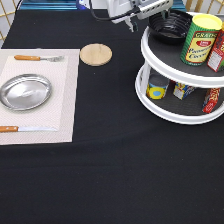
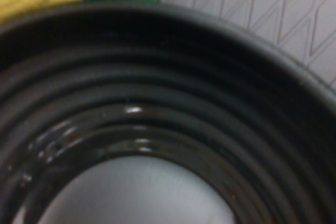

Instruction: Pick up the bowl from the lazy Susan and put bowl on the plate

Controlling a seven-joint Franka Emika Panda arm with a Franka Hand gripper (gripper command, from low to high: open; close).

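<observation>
Black cloth covers table | bowl (image 1: 170,25) sits on lazy Susan (image 1: 170,55) top tier, beside yellow can (image 1: 201,39) | gripper (image 1: 131,20) is seen at bowl's rim, open | plate (image 1: 25,91) lies empty on placemat (image 1: 65,100) | rim should be pinched squarely, can avoided.

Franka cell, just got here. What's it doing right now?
The gripper is at the exterior view's top, right beside the black bowl, which sits on the lazy Susan's upper tier next to a green can. The wrist view is filled by the bowl's ribbed inner wall. The silver plate sits bare on a placemat at the exterior view's left, between a fork and knife.
</observation>
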